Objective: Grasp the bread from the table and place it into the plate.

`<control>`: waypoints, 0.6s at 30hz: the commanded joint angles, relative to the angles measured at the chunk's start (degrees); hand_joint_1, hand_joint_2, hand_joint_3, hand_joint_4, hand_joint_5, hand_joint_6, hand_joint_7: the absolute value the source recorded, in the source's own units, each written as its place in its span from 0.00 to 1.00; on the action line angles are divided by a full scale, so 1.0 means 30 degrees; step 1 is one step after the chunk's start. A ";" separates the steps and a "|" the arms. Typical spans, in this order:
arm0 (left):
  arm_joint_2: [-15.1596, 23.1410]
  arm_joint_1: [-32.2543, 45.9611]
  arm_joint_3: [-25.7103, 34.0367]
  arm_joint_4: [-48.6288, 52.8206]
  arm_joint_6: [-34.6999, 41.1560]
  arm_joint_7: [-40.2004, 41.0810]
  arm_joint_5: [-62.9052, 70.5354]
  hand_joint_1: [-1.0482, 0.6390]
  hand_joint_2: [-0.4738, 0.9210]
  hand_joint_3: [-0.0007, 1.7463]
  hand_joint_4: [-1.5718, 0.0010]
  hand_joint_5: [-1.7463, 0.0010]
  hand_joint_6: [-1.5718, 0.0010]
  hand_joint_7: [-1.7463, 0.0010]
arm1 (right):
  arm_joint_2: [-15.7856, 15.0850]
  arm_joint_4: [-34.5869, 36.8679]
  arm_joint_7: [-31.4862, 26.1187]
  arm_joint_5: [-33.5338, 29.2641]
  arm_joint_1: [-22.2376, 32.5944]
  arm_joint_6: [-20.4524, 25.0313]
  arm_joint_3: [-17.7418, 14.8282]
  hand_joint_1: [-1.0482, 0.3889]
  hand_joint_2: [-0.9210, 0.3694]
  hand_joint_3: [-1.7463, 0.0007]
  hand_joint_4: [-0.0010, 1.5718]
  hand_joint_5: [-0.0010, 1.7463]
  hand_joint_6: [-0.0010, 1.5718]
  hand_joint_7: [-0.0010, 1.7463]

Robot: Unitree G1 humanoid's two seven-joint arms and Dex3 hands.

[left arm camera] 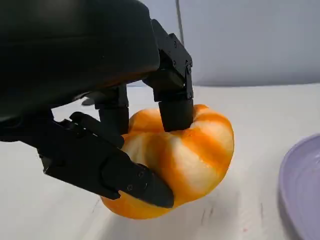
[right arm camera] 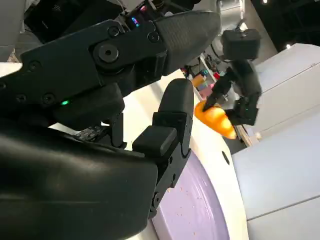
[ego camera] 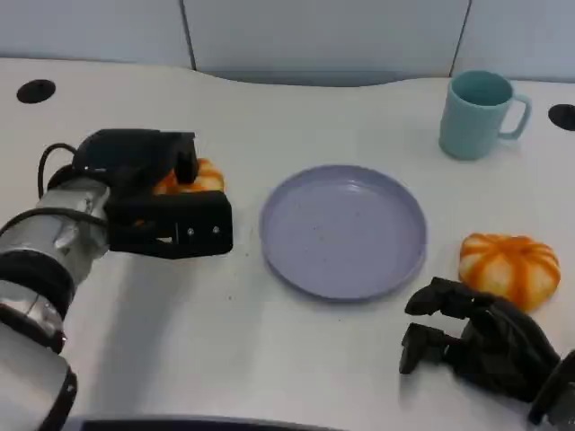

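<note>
left hand [ego camera: 166,202] closed around bread [left arm camera: 187,160], fingers [left arm camera: 175,107] pressing top, thumb under front edge; bread just above or on table [ego camera: 269,359], cannot tell which. plate [ego camera: 344,230] lies just beyond left hand, toward right hand, near but not touching bread. right hand [ego camera: 476,346] hovers low over table, fingers curled in, holding nothing. second bread [ego camera: 508,267] just ahead of right hand. mug [ego camera: 478,113] well beyond it, upright, past plate.

A round lavender plate [ego camera: 343,231] sits mid-table. Left of it, the black left hand [ego camera: 166,202] grips an orange-striped bread roll [ego camera: 190,178]. A second orange-striped roll [ego camera: 508,267] lies right of the plate, a teal ceramic mug [ego camera: 479,114] far right, and the black right hand [ego camera: 476,341] near right.
</note>
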 commanded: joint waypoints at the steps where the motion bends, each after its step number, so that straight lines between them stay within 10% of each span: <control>1: -0.0057 -0.1544 -0.0533 -0.0434 -0.0256 -0.0203 0.0546 0.49 0.99 0.01 0.56 0.01 0.63 0.09 | 0.0057 0.0452 -0.0403 -0.0607 0.0593 0.0318 0.0197 0.40 0.00 0.94 0.44 0.76 0.47 0.47; 3: -0.0340 -0.1868 -0.0828 -0.0438 -0.0553 -0.0090 0.0753 0.49 0.99 0.00 0.54 0.00 0.64 0.04 | 0.0074 0.0341 -0.0543 -0.0636 0.0622 0.0411 0.0257 0.40 0.00 0.95 0.44 0.77 0.47 0.48; 10: -0.1616 -0.2795 -0.1587 -0.0459 -0.1275 -0.0567 0.1211 0.44 0.98 0.00 0.55 0.01 0.46 0.51 | 0.0166 0.0167 -0.0506 -0.0655 0.0671 0.0219 0.0367 0.40 0.00 0.95 0.43 0.76 0.46 0.48; 12: -0.1882 -0.2907 -0.1682 -0.0450 -0.1429 -0.0638 0.1235 0.45 0.99 0.01 0.53 0.00 0.52 0.29 | 0.0189 0.0189 -0.0531 -0.0674 0.0667 0.0092 0.0402 0.40 0.00 0.95 0.43 0.77 0.45 0.49; 18: -0.2767 -0.2691 -0.2124 -0.0291 -0.2352 0.0611 0.1585 0.46 1.00 0.07 0.49 0.00 0.61 0.03 | 0.0228 -0.0293 -0.0794 -0.0806 0.0715 0.0358 0.0574 0.40 0.00 0.97 0.43 0.77 0.45 0.50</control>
